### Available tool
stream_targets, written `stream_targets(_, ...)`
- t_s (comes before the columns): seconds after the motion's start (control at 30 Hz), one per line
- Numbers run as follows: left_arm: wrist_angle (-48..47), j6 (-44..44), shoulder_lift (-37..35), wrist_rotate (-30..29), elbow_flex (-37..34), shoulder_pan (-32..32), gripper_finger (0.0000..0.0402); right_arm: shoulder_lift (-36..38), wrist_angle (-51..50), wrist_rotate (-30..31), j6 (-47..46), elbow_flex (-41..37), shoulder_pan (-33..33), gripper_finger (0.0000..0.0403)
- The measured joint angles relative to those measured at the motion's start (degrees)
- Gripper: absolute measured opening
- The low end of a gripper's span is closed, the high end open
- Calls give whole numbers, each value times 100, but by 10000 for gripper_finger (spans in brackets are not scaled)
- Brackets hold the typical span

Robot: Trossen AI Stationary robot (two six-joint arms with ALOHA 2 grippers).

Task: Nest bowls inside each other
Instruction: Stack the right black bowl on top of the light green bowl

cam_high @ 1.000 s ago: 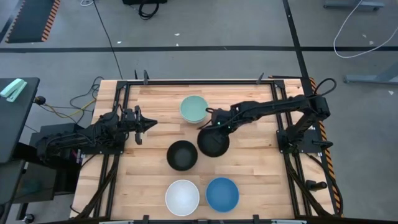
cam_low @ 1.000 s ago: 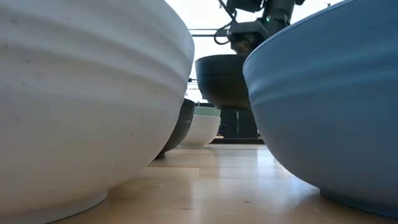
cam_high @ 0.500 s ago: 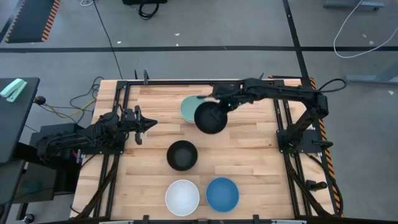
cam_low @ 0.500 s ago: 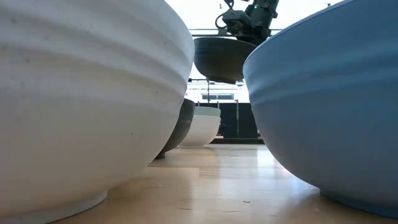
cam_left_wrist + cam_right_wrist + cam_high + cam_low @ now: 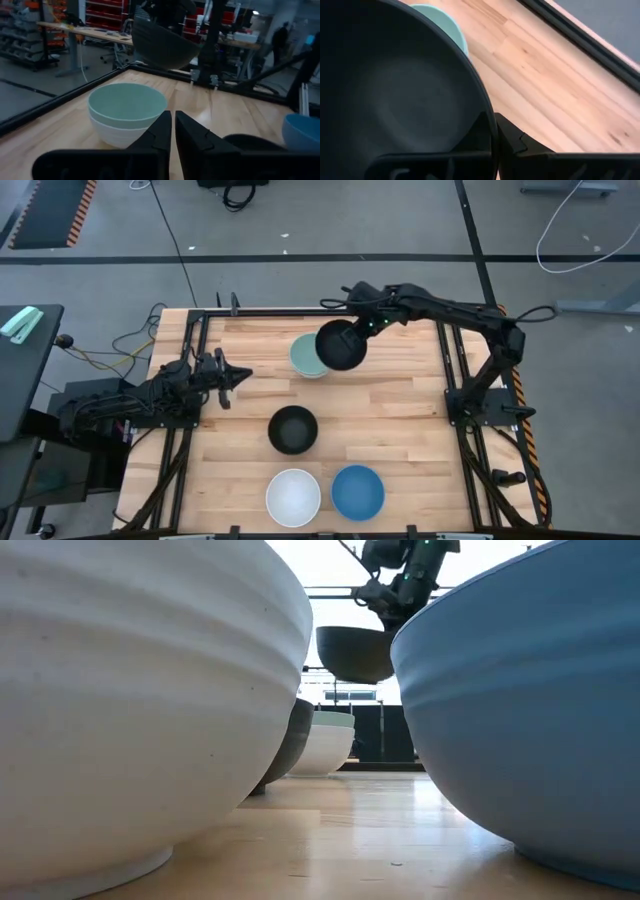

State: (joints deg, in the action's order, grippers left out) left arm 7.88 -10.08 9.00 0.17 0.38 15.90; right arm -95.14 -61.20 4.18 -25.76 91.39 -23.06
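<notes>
My right gripper [image 5: 365,330] is shut on a black bowl [image 5: 340,345] and holds it in the air at the far middle of the table. The bowl hangs just right of a mint green bowl [image 5: 303,358], overlapping it from above. In the left wrist view the mint bowl [image 5: 125,102] sits nested in a white bowl [image 5: 117,134]. A second black bowl [image 5: 293,430] stands on its base at mid-table. A white bowl [image 5: 293,496] and a blue bowl [image 5: 357,492] stand at the near edge. My left gripper [image 5: 225,373] waits at the left, shut and level. My right gripper pinches the black bowl's rim [image 5: 492,137] on the bowl's far right side, one finger [image 5: 481,131] inside the bowl and one [image 5: 512,137] outside. The fingers slant down from the far right. The bowl hangs clear of the table, mouth up and a little tilted.
A black metal frame [image 5: 450,350] runs round the wooden table top. Bare wood lies between the mint bowl and the right rail, and between the mid-table black bowl and the left rail. A person [image 5: 280,35] stands far off in the room.
My right gripper has carried the black bowl up and toward the table's far edge, from beside the mid-table black bowl to a spot over the mint bowl's right side. The bowl stays mouth up and clear of the table.
</notes>
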Motion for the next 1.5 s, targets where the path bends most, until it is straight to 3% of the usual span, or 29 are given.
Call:
stream_targets(0.37, 196, -180, 186, -516, -1, 7, 11, -529, 636, -440, 505, 308, -252, 5)
stream_targets(0.63, 179, -465, 757, -733, 0, 193, 17, -1536, 218, -527, 880, 1880, -152, 5)
stream_targets(0.83, 327, -622, 1196, -759, -1, 579, 8, -2221, -704, -603, 991, 2823, -66, 5)
stream_targets(1.1, 958, -836, 2005, -352, 0, 920, 9, -2368, -906, -591, 1034, 2909, 12, 5)
stream_targets(1.5, 2075, -1004, 3283, -328, 2, 1067, 20, -2645, -760, -603, 1089, 2903, -48, 5)
